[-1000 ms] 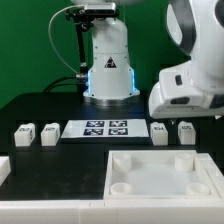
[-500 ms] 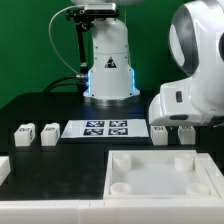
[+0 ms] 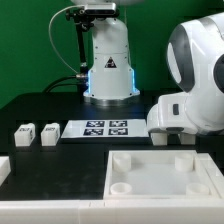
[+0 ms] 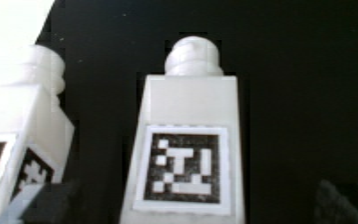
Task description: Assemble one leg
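Low arm (image 3: pixel 195 90) over leg (image 4: pixel 192 140) on table (image 3: pixel 40 105), exterior view's right, beside twin leg (image 4: pixel 28 100). End effector (image 4: pixel 186 198) looks spread wide, empty, straddling leg, likely for pickup; fingers blurred.

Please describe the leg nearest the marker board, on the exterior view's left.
Find the marker board in front of the robot base. On the exterior view's left of it stand two tagged white posts; the leg is the one next to the board.
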